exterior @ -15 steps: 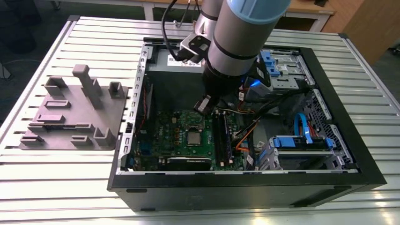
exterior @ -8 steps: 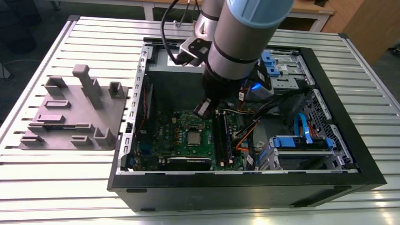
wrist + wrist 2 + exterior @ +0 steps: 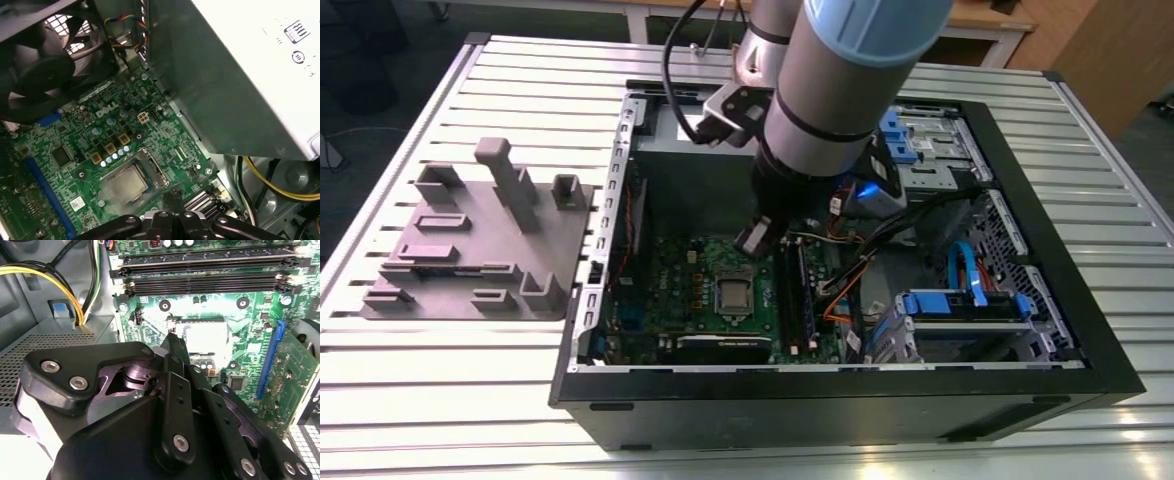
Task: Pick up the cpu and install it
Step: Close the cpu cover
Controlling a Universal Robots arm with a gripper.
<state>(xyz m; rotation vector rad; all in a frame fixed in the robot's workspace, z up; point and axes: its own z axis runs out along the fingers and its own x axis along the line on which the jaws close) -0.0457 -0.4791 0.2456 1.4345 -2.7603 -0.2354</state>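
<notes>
One arm (image 3: pixel 834 90) reaches down into the open PC case (image 3: pixel 854 380), which lies on the slatted metal surface (image 3: pixel 440 380) and takes up the centre and right of the exterior view. Gripper (image 3: pixel 757 238) hangs over the green motherboard (image 3: pixel 687 290), just above and slightly right of the socket (image 3: pixel 735 294), at frame centre. In both wrist views the gripper's fingers are pressed together, the tip narrowing to one thin point (image 3: pixel 172 337) with nothing between them; second point on the gripper in the first wrist view (image 3: pixel 176 194).

Cpu (image 3: pixel 124 184) sits in the socket on the board, silvery top plate up, at lower centre of the first wrist view, just left of the fingertip. In the second wrist view the cpu (image 3: pixel 207 337) shows as a bright pale square at centre, just right of the fingertip. Cannot tell whether tip touches board or hovers.

Other items:
- Grey moulded tray (image 3: pixel 467 245) on the surface, left of the case, well apart from the gripper.
- Memory slots (image 3: pixel 210 272) across the top of the second wrist view.
- Black fan (image 3: pixel 47 65) at upper left of the first wrist view.
- Grey box with white label (image 3: pixel 250 75) at upper right of the same view.
- Yellow and black cables (image 3: pixel 65 285) at upper left of the second wrist view.
- Blue drive brackets (image 3: pixel 961 300) at right in the exterior view.
</notes>
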